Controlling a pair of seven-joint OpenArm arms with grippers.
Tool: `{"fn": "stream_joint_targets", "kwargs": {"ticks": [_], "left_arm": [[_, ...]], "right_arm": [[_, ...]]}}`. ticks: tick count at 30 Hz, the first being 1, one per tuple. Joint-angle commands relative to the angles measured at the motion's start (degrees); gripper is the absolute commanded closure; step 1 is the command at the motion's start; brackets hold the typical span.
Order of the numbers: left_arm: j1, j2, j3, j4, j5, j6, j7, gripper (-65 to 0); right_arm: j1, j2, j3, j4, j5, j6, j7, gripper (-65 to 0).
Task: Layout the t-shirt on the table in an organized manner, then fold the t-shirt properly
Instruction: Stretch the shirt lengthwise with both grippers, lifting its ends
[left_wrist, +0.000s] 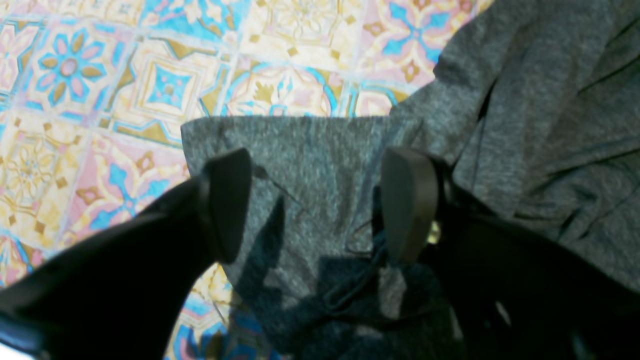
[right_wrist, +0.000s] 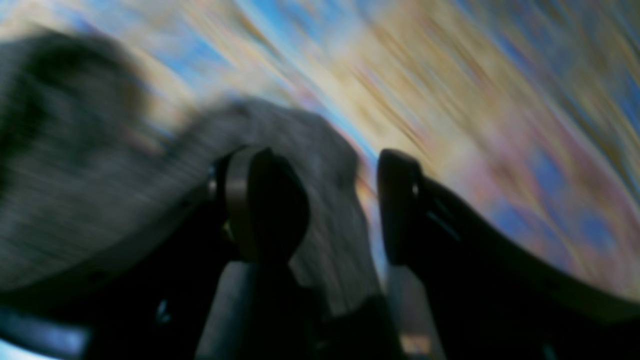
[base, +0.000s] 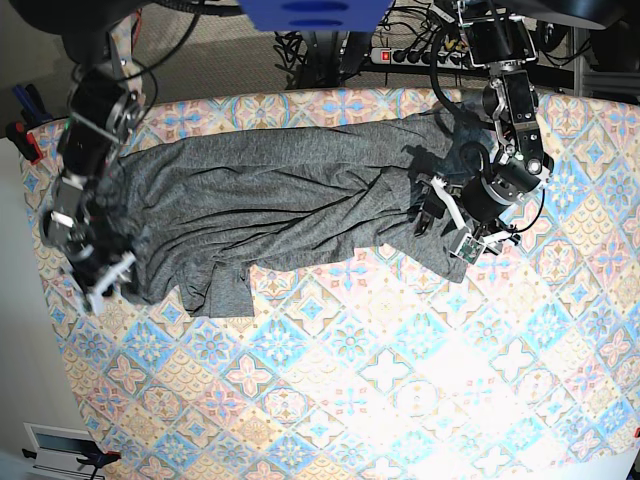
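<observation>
One shirt (base: 270, 195), one table (base: 400, 380), my two grippers. Shirt lies rumpled across far half of table, stretched side to side, one sleeve (base: 230, 290) poking toward near edge. My left gripper (left_wrist: 320, 205) hangs over sleeve end, jaws wide, nothing between. My right gripper (right_wrist: 345, 205) at shirt's other end, jaws spread; view badly smeared, cloth contact unclear

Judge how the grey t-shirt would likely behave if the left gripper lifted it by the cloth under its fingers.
The t-shirt would probably drape limply: it already lies in soft ridges and folds. It looks thin, so likely light, though most of it would drag along the table. The open left gripper hovers over creased, layered cloth, which should pinch easily.
</observation>
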Motion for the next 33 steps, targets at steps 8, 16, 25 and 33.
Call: {"fn": "stream_joint_targets", "kwargs": {"ticks": [8, 16, 25, 33], "left_arm": [[0.0, -0.4, -0.1, 0.9, -0.6, 0.1, -1.1, -40.2], [-2.6, -0.4, -0.4, 0.9, -1.1, 0.1, -1.2, -40.2], [-10.7, 2.7, -5.8, -1.6, -1.2, 0.1, -1.1, -40.2], [-15.5, 3.1, -19.9, -17.0, -1.3, 0.1, 5.6, -40.2]], "right_arm": [[1.9, 2.9, -0.4, -5.7, 0.5, 0.0, 1.3, -32.3], [-3.6, 2.9, -0.5, -6.1, 0.4, 0.0, 4.8, -32.3], [-3.9, 2.9, -1.4, -6.1, 0.4, 0.0, 4.8, -32.3], [-3.9, 2.9, -8.3, -6.0, 0.5, 0.0, 4.9, -32.3]]}}
